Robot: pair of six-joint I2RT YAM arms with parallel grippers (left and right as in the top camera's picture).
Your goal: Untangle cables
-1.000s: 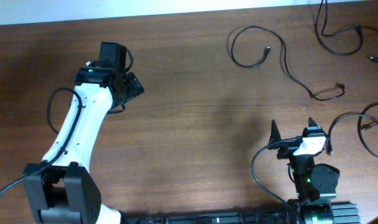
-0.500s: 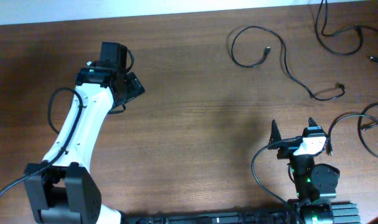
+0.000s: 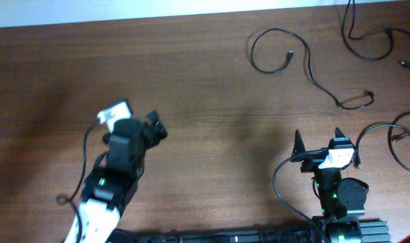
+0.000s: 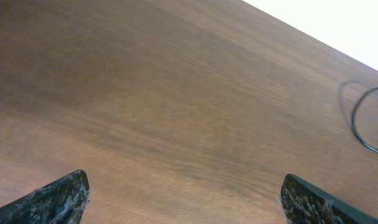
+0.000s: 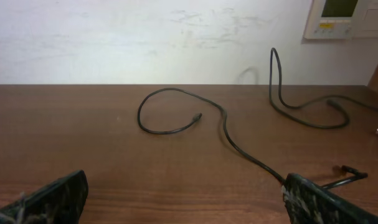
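- Compared with the earlier frame, the left arm (image 3: pixel 117 162) sits nearer its base; the cables and the right arm (image 3: pixel 336 189) are unmoved.
- The looped cable (image 5: pixel 226 132) and the second cable (image 3: pixel 346 25) lie far-right on the table, well apart from the left gripper: thin, black, limp cords with small plug ends.
- Likely risks: dragging the loop across its own tail could knot it, and a cord lying flat on smooth wood may slip the fingertips.
- Both the left gripper (image 4: pixel 184 193) and the right gripper (image 5: pixel 185 190) stand with jaws wide, holding nothing.
- Beneath them is the table (image 3: pixel 211 135), of brown, matte wood grain.
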